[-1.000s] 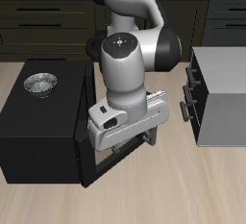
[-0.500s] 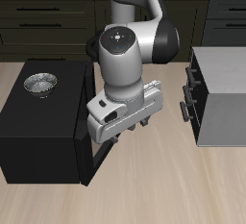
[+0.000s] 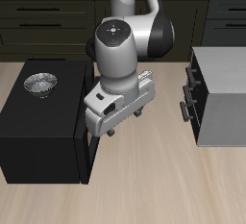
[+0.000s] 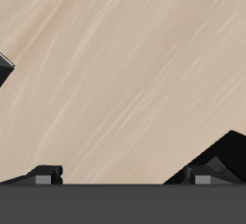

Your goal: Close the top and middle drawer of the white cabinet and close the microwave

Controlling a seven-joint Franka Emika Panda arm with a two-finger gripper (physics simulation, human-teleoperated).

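The large matte black microwave [image 3: 43, 132] is sitting nearest the table's front edge, its dark door [image 3: 91, 162] hanging slightly ajar, a small round metal bowl [image 3: 40, 82] resting on its top. Just beside the microwave, the white-and-grey gripper [image 3: 123, 124] is hovering, fingers [image 4: 202, 176] standing apart around nothing. Beyond the arm from the microwave, the boxy pale grey-white cabinet [image 3: 226, 98] is showing all its drawers shut, dark bar handles forward. No readable writing is showing anywhere.

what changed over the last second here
The gripper rose and drew back toward the microwave, and the microwave door swung in from well open to nearly shut. The white cabinet, its closed drawers and the bowl stayed put.
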